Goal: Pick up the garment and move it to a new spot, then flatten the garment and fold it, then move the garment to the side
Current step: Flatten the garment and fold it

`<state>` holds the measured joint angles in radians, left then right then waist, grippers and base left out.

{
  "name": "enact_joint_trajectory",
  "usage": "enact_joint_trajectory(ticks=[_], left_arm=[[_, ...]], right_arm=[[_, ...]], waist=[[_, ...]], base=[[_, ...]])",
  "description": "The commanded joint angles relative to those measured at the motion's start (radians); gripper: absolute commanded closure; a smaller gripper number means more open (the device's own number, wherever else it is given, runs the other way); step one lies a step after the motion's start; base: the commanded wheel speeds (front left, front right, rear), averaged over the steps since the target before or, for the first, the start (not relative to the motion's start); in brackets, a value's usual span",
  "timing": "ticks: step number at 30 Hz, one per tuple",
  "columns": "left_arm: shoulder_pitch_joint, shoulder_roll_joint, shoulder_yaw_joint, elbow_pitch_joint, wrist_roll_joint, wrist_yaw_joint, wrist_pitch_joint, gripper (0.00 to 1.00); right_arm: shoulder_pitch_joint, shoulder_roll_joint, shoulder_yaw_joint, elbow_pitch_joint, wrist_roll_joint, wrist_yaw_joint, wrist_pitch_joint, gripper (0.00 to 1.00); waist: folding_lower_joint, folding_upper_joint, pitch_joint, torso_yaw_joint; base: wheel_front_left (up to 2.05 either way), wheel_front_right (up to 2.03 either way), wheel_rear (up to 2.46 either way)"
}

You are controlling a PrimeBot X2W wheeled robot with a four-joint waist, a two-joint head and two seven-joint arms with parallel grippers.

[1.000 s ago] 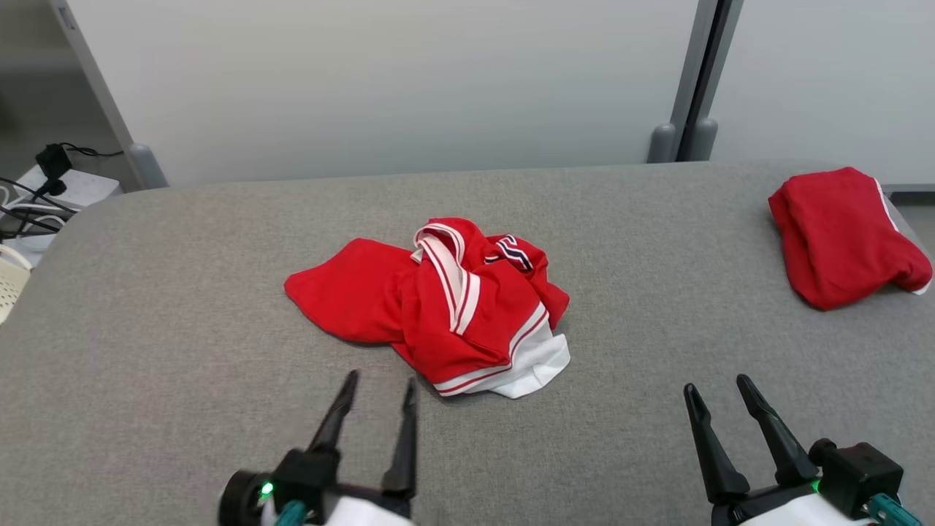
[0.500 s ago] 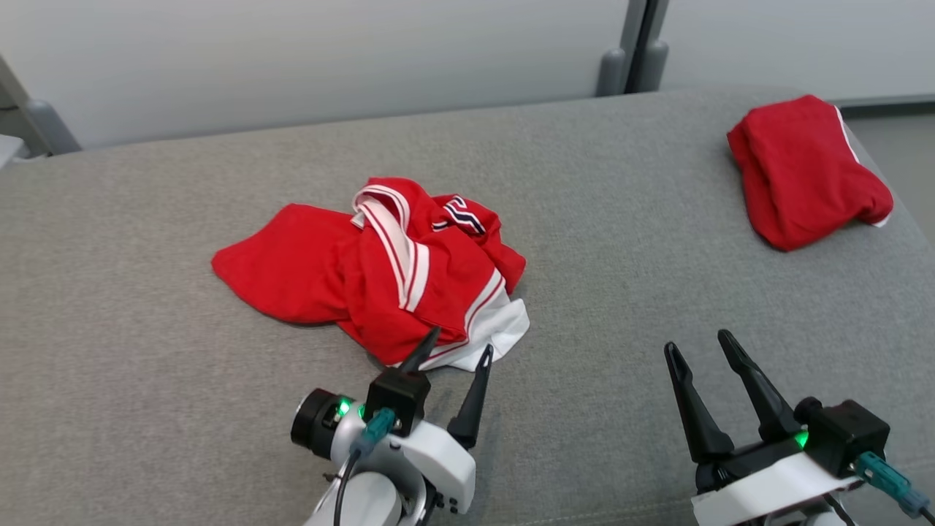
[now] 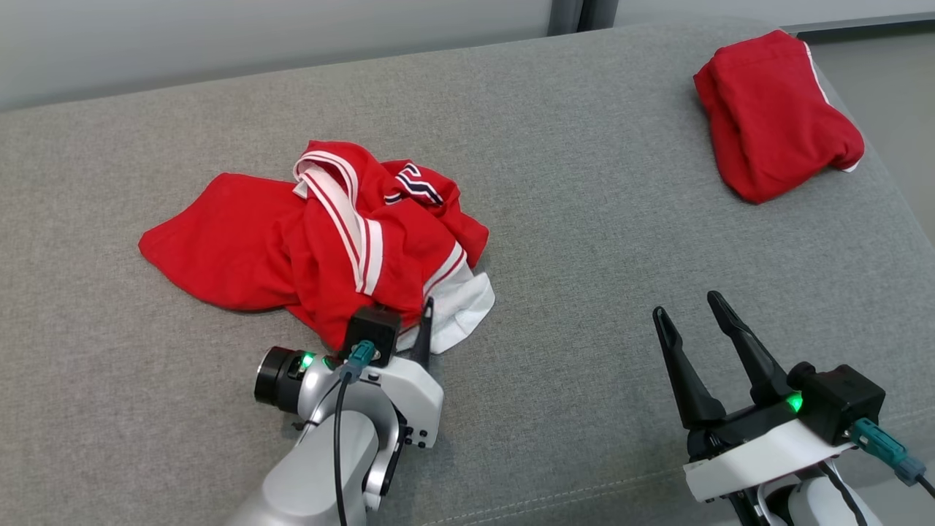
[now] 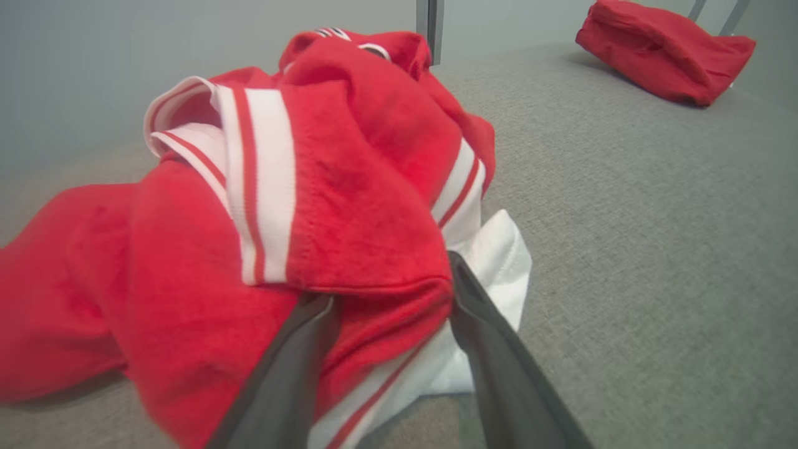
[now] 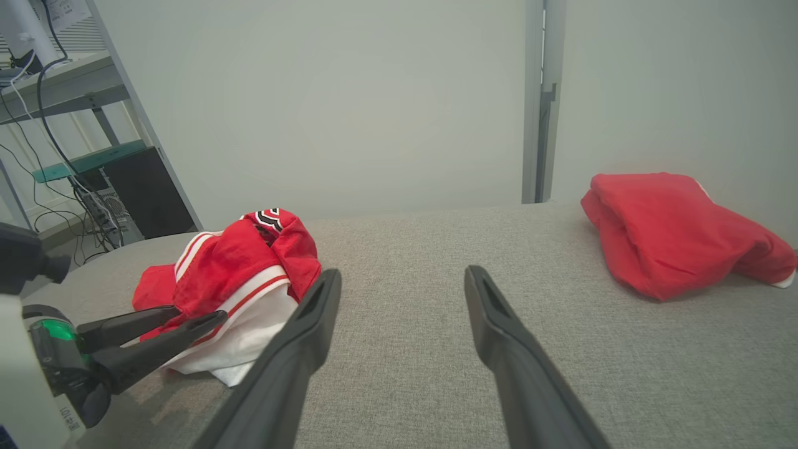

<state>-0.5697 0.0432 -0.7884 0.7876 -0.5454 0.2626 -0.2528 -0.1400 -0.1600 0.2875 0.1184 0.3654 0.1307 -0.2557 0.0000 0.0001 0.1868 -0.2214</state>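
Observation:
The garment (image 3: 321, 248) is a crumpled red shirt with white stripes and a white hem, lying left of centre on the grey padded surface (image 3: 584, 219). My left gripper (image 3: 402, 314) is at its near edge. In the left wrist view the garment (image 4: 349, 187) has a red fold lying between the two dark fingers (image 4: 492, 349) of the left gripper (image 4: 388, 280), which still stand apart. My right gripper (image 3: 687, 303) hovers open over bare surface at the lower right, away from the cloth. The right wrist view shows the right gripper (image 5: 404, 272) open, and the left gripper (image 5: 199, 313) against the garment (image 5: 230, 262).
A second red garment (image 3: 774, 117), folded into a bundle, lies at the far right corner near the surface's edge. A pale wall stands behind. A shelf with cables (image 5: 56, 125) is off to the left in the right wrist view.
The head camera has tilted down. My left gripper has reached forward to the garment's near edge, and a red fold now lies between its fingers. The right gripper has kept its pose.

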Motion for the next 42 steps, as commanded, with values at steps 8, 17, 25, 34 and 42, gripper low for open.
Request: enact_joint_trajectory(ticks=[8,17,25,34,42], left_arm=[[-0.005,0.007,0.161,-0.158,0.046,0.017,-0.009,1.00],[0.170,0.056,0.343,-0.381,0.140,-0.016,-0.009,1.00],[0.153,0.030,0.370,-0.416,0.188,-0.073,-0.009,1.00],[0.117,0.010,0.355,-0.420,0.201,-0.097,-0.009,1.00],[0.107,0.007,0.368,-0.500,0.183,-0.154,-0.009,1.00]], right_arm=[[-0.029,-0.020,0.010,-0.006,0.017,0.000,-0.006,0.00],[-0.157,0.007,0.082,0.216,0.164,0.000,-0.006,0.00],[-0.428,0.006,0.207,0.600,0.308,0.000,-0.006,0.00],[-0.528,0.050,0.294,0.851,0.437,0.000,0.018,0.55],[-0.574,0.029,0.364,0.806,0.556,0.000,-0.002,1.00]], waist=[[0.0000,-0.0001,-0.011,0.083],[0.0000,-0.0001,-0.027,0.239],[0.0000,-0.0001,0.009,0.366],[0.0000,-0.0001,0.028,0.400],[0.0000,-0.0001,0.027,0.356]], base=[[0.00,0.00,0.00],[0.00,0.00,0.00],[0.00,0.00,0.00],[0.00,0.00,0.00],[0.00,0.00,0.00]])
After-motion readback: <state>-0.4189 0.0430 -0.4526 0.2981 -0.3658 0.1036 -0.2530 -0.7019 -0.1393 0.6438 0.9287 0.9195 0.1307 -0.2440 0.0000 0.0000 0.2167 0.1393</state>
